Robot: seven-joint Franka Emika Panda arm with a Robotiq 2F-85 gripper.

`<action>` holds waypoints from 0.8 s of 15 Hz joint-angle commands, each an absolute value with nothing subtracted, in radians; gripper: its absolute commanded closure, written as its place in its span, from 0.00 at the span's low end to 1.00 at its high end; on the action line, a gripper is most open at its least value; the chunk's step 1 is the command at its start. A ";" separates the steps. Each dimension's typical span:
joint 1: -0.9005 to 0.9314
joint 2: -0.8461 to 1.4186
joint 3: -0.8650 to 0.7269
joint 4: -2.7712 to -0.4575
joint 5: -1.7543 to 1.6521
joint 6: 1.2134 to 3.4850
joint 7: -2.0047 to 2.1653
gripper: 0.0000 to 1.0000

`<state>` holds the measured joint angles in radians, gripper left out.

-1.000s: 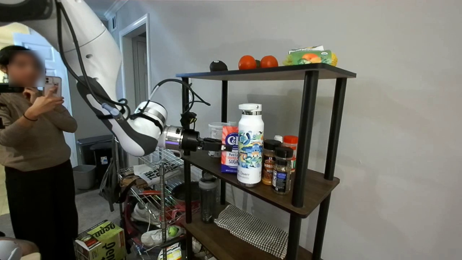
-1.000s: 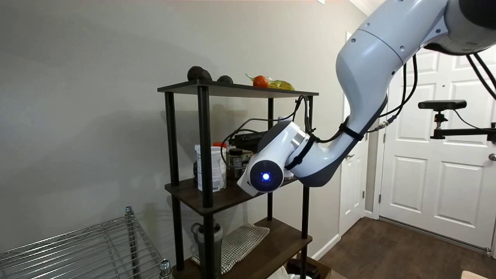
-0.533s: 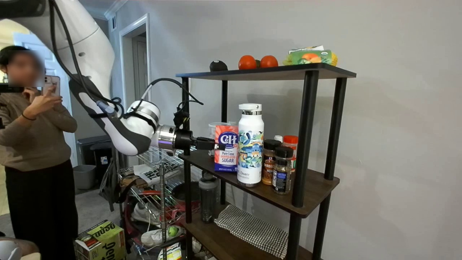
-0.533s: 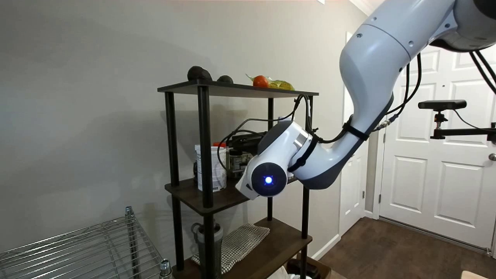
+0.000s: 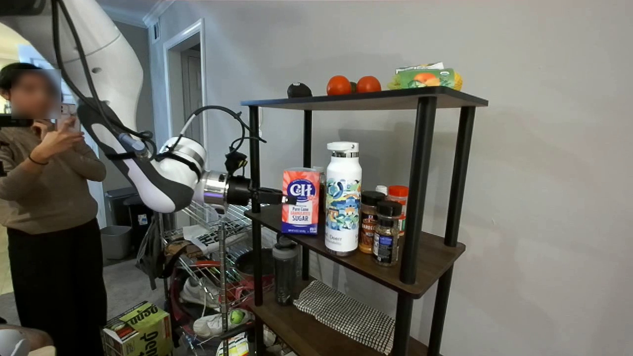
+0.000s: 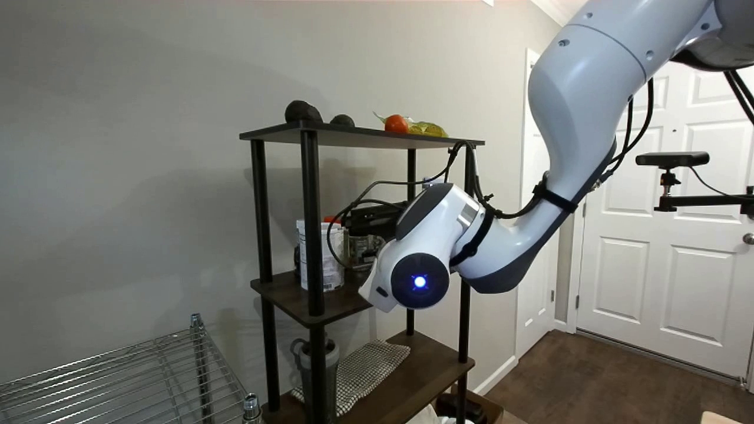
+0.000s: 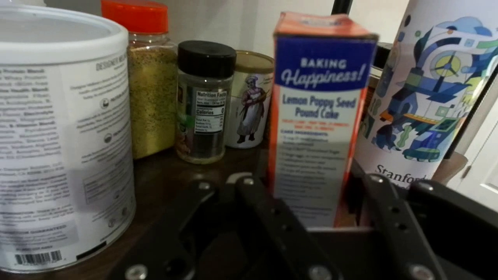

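Grips sugar box (image 5: pixel 302 217) upright, pinched inside the hand (image 5: pixel 290 200), near the room-side edge of the middle shelf (image 5: pixel 431 258), close to white bottle (image 5: pixel 343 205).

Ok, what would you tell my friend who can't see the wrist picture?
A black gripper holds an upright orange and blue sugar box. At left is a big white tub, at right a bottle with colorful drawings; a red-lidded jar and a black-lidded jar stand farther back.
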<state>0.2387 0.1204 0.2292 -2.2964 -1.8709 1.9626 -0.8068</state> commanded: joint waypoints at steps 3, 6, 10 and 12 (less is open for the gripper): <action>0.261 0.044 0.256 -2.398 -1.881 1.952 -0.762 0.82; 0.266 0.008 0.264 -2.440 -1.892 1.970 -0.744 0.82; 0.277 -0.063 0.276 -2.516 -1.913 1.997 -0.722 0.82; 0.281 -0.105 0.283 -2.555 -1.924 2.012 -0.716 0.82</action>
<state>0.2723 -0.0054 0.2760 -2.4613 -1.8936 1.9739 -0.7552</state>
